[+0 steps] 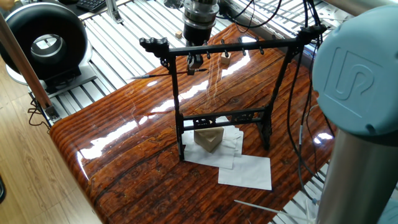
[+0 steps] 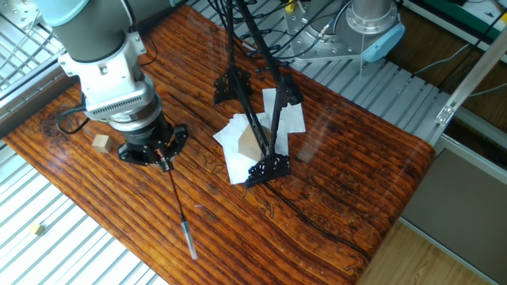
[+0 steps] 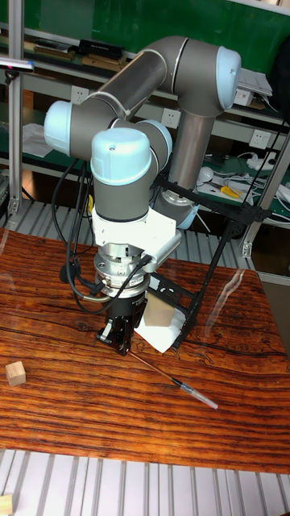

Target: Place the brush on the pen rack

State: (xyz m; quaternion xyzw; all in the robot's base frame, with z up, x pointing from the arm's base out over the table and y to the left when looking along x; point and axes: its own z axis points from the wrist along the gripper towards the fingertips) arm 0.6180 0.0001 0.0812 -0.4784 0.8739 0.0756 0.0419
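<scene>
My gripper (image 2: 163,161) points down over the wooden table and is shut on one end of the brush (image 2: 177,207), a thin dark shaft that sticks out sideways to a greyish tip. In one fixed view the gripper (image 1: 194,63) hangs just behind the pen rack's top crossbar, and the brush (image 1: 154,75) reaches left past the left upright. The pen rack (image 1: 231,46) is a tall black frame standing mid-table (image 2: 255,107). In the tall view the gripper (image 3: 120,342) is left of the rack (image 3: 216,251), with the brush (image 3: 173,380) slanting down to the right.
A pale wooden block (image 1: 209,139) sits on white paper sheets (image 1: 246,170) at the rack's feet. A small wooden cube (image 2: 100,142) lies beside the gripper. A black round device (image 1: 46,38) stands off the table's left. A thin pale tie end sticks out from my arm's base.
</scene>
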